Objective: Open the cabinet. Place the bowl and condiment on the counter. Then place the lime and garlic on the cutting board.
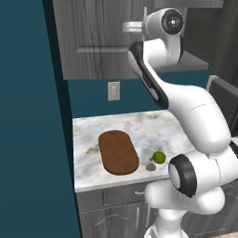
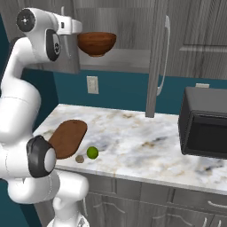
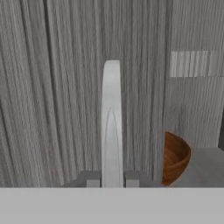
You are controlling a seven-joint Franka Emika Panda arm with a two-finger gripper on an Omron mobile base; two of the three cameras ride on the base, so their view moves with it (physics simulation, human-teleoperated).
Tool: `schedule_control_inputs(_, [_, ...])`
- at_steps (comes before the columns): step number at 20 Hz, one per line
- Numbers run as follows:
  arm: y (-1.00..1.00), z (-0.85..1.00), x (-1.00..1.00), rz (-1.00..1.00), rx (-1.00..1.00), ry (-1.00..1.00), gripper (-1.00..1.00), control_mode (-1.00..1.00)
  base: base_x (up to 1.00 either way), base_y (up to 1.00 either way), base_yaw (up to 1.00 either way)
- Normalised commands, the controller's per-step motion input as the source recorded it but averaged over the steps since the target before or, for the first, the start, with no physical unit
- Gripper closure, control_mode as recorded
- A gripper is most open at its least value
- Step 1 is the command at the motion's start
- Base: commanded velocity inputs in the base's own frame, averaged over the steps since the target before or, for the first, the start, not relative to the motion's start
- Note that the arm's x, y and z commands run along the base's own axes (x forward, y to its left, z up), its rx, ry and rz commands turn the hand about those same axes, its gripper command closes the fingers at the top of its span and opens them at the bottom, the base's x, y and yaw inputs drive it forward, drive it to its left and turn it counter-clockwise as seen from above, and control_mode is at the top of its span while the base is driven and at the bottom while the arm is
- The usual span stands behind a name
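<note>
The slim silver bar handle (image 3: 112,124) of the tall grey wood-grain cabinet (image 3: 52,87) stands upright, its long axis vertical, clamped between the two small dark fingers (image 3: 92,183) of the gripper (image 3: 112,183), with the round reddish-brown wooden bowl (image 3: 175,157) on the grey shelf (image 3: 203,168) just beyond and to their right.

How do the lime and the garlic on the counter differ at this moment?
The lime is bright green and clearly larger; the garlic is tan-brown and smaller. The lime sits farther from the counter's front edge, the garlic nearer it. Both are roundish and rest on the marble beside the cutting board, not on it.
</note>
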Motion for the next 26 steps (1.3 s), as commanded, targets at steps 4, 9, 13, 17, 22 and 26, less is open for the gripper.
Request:
schedule_control_inputs(4, [0.18, 0.0, -0.52, -0.12, 0.0, -0.07, 1.0, -1.0, 0.0, 0.0, 0.0])
schedule_control_inputs(9, [0.14, 0.0, -0.6, -0.14, 0.0, -0.01, 1.0, -1.0, 0.0, 0.0, 0.0])
schedule_control_inputs(13, [0.19, 0.0, -0.66, -0.14, 0.0, 0.0, 1.0, -1.0, 0.0, 0.0, 0.0])
schedule_control_inputs(17, [0.21, 0.0, -0.65, -0.14, 0.0, 0.01, 1.0, -1.0, 0.0, 0.0, 0.0])
schedule_control_inputs(22, [0.25, -0.13, -0.58, -0.13, -0.02, 0.01, 1.0, -1.0, 0.0, 0.0, 0.0])
schedule_control_inputs(26, [0.05, -0.3, -0.42, -0.05, -0.06, 0.0, 1.0, -1.0, 0.0, 0.0, 0.0])
